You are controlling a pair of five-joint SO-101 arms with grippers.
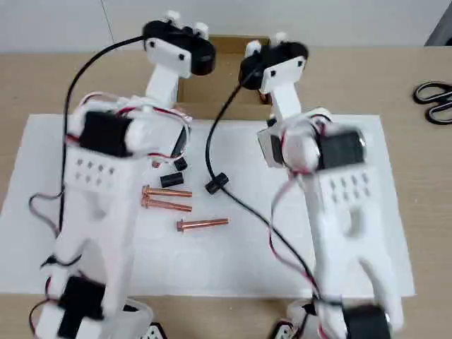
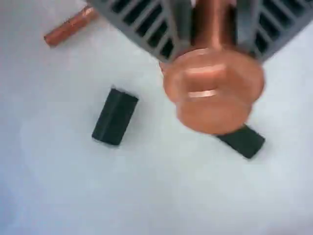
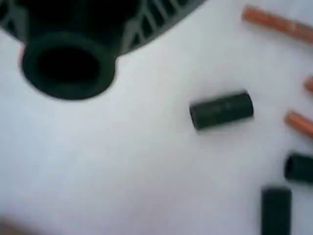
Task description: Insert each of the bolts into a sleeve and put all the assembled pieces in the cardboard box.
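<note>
My left gripper (image 2: 211, 27) is shut on a copper bolt (image 2: 213, 90), whose flanged head faces the camera above the white mat. Two black sleeves (image 2: 115, 116) (image 2: 243, 140) lie on the mat beneath it. My right gripper (image 3: 73, 22) is shut on a black sleeve (image 3: 68, 64), with the open bore facing the camera. From above, three loose bolts (image 1: 167, 191) (image 1: 167, 205) (image 1: 203, 224) lie between the left arm (image 1: 106, 141) and the right arm (image 1: 332, 152). Loose sleeves (image 1: 171, 179) (image 1: 217, 182) lie close by. The cardboard box (image 1: 227, 48) stands behind the arms.
The white mat (image 1: 233, 261) covers the middle of the wooden table. Black scissors (image 1: 434, 99) lie at the far right. A black cable (image 1: 240, 205) from the right arm trails across the mat beside the bolts.
</note>
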